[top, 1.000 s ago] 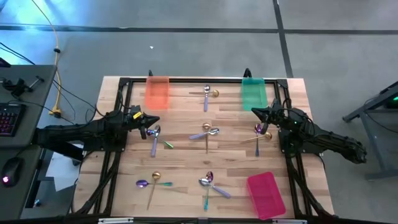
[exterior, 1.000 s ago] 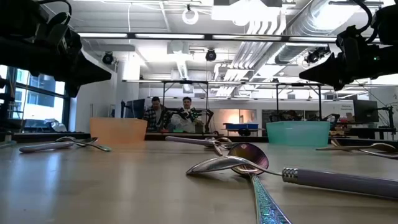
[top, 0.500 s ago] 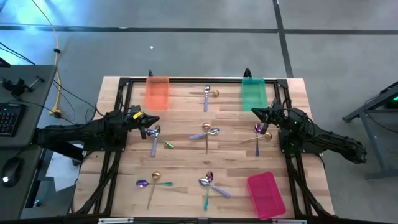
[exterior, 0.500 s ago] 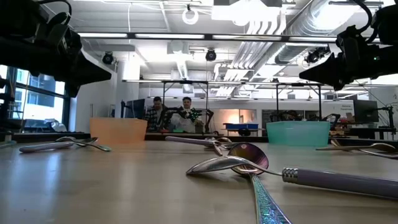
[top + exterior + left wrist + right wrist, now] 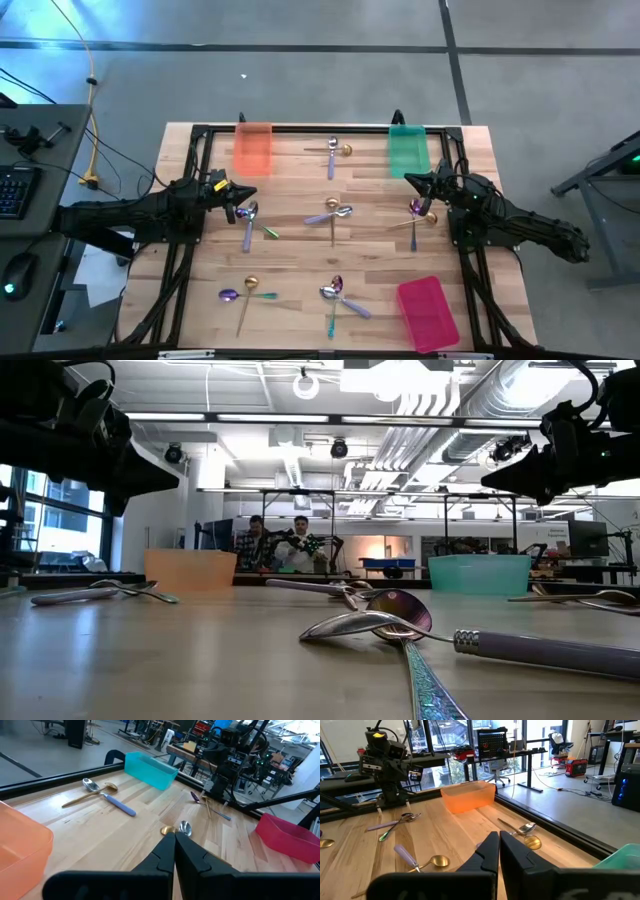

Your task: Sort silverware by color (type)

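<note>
Meanwhile the left gripper (image 5: 243, 194) and right gripper (image 5: 411, 180) hover with fingers pressed together, holding nothing, at opposite sides of the wooden table (image 5: 290, 250), where the spoons (image 5: 333, 213) lie scattered in crossed clusters.

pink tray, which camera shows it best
The high view: the whole pink tray shows from above, near the table's front right corner. The left wrist view catches it side-on and partly cut off. The low and right wrist views don't show it.

Spoons (image 5: 333, 212) lie scattered mid-table (image 5: 290, 250), two trays (image 5: 252, 148) at the far edge, one (image 5: 427, 312) near-right.
</note>
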Robot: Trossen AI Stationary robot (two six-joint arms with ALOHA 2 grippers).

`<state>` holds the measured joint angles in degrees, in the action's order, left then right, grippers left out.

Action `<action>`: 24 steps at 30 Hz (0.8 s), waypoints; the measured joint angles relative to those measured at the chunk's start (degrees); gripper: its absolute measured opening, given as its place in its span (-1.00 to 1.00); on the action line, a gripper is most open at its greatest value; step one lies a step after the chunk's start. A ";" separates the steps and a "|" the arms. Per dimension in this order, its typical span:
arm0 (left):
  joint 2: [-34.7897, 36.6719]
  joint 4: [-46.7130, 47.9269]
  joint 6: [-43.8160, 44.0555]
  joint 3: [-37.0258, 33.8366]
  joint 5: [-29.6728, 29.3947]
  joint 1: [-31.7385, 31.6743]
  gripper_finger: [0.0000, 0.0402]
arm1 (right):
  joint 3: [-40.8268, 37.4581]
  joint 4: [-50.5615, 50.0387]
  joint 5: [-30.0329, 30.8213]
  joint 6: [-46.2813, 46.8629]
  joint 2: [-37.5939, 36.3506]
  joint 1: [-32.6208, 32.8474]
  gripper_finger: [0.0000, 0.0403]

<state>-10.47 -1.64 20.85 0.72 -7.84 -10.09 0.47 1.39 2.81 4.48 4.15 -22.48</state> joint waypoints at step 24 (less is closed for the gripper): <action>-0.02 -0.63 -2.75 0.01 -0.42 -0.01 -1.00 | 0.11 21.50 -4.41 -2.32 1.74 0.01 -1.00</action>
<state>-10.48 -2.27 18.10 0.73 -8.25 -10.11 0.58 22.89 -1.60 2.16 5.89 -22.47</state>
